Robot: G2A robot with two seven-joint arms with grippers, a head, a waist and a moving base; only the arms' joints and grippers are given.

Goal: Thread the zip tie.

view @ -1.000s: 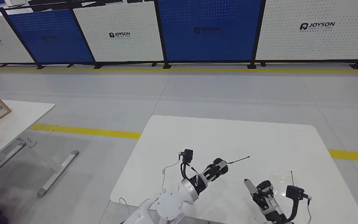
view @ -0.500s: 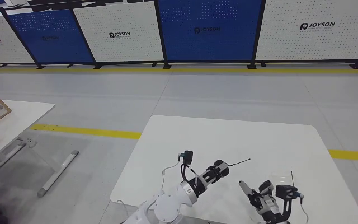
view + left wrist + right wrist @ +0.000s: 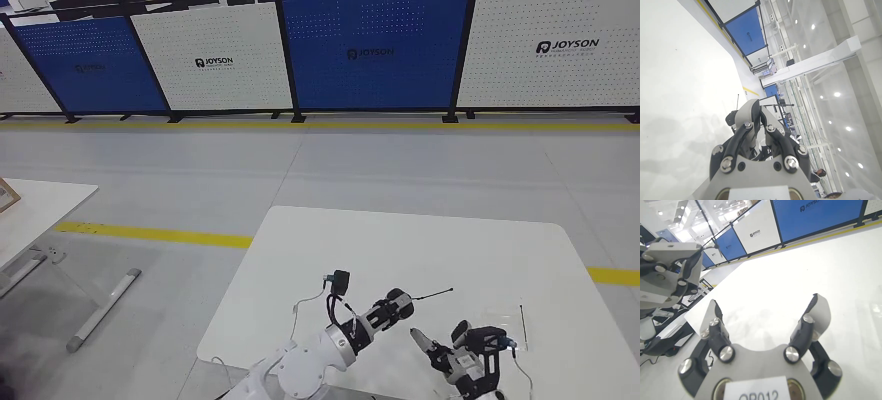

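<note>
Right gripper (image 3: 765, 308) has slid nearer the left one since a second ago, we log white table (image 3: 400, 240) beneath, right jaws spread wide and empty, left gripper (image 3: 760, 109) clamped on black zip tie (image 3: 432, 295) held above the table, second tie (image 3: 738, 101) lying flat near the right gripper.

The right end effector (image 3: 765, 298) is showing matt grey shells, shiny metal pins and rough black pads (image 3: 719, 309). Beneath it the surface (image 3: 791, 272) is looking smooth, white, faintly glossy. The zip tie (image 3: 786, 104) at the left end effector (image 3: 760, 107) is looking like thin black plastic.
</note>
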